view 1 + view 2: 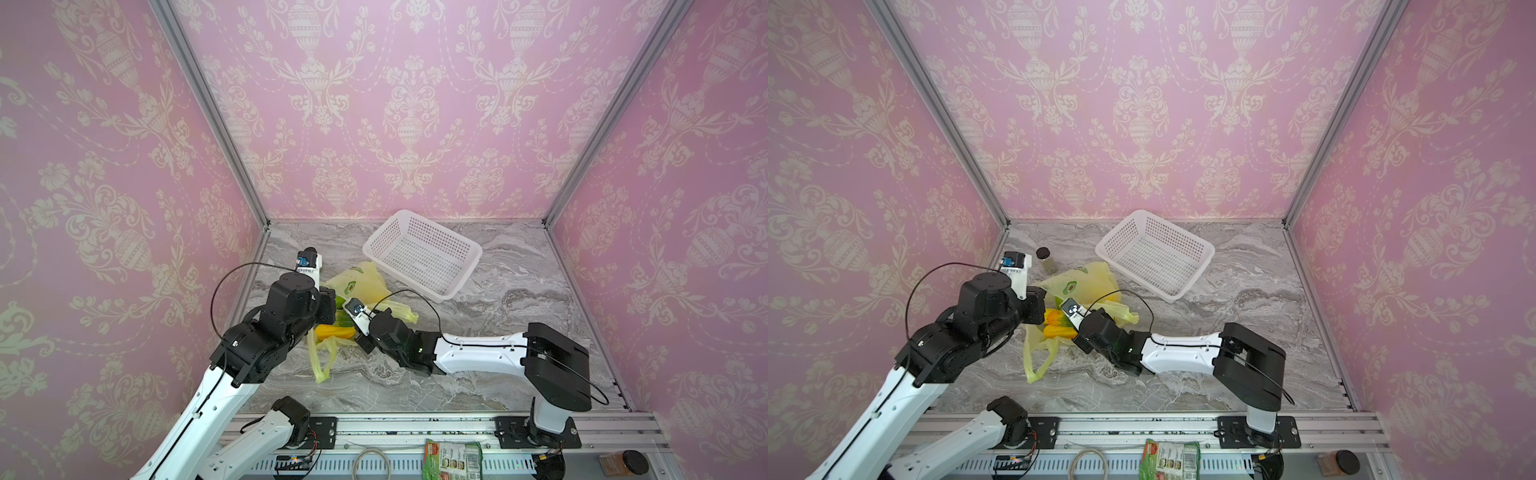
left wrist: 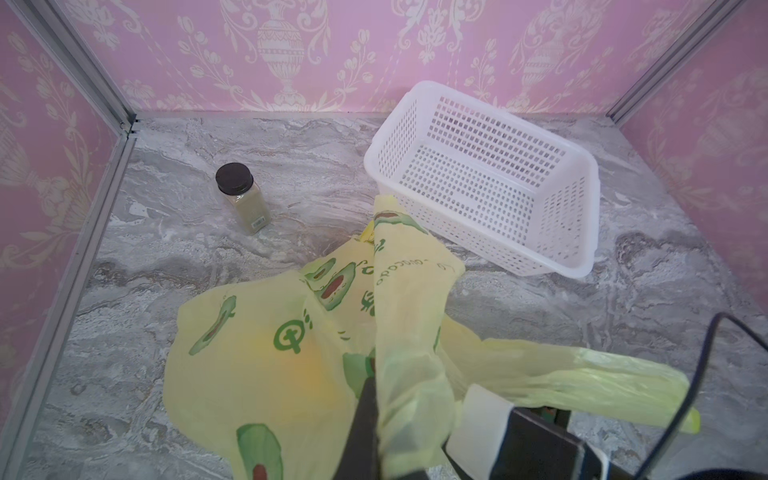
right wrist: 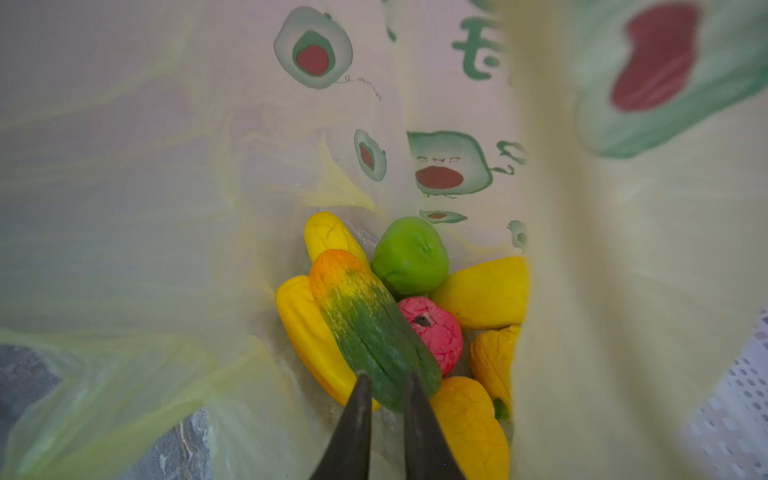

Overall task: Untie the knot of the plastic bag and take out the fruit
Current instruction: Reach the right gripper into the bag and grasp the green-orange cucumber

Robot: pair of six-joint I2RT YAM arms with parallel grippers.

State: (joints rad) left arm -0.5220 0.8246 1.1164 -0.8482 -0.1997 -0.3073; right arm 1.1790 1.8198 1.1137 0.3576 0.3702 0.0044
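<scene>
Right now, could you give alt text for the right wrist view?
Two dark fingers of the right gripper, nearly closed, reach the green end of a green-orange toy fruit inside the open avocado-print plastic bag. Yellow pieces, a green ball and a bumpy pink ball crowd around it.

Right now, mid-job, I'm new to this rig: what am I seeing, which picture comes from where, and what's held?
Two robot arms work on a marble table. The two wide pictures look down from overhead; the other two come from cameras on the arms' wrists. On the table lie a plastic bag, a white basket and a small jar. The left jaws are shut on the bag's film; the right jaws, inside the bag, are slightly open at the green-orange piece, not gripping it.
</scene>
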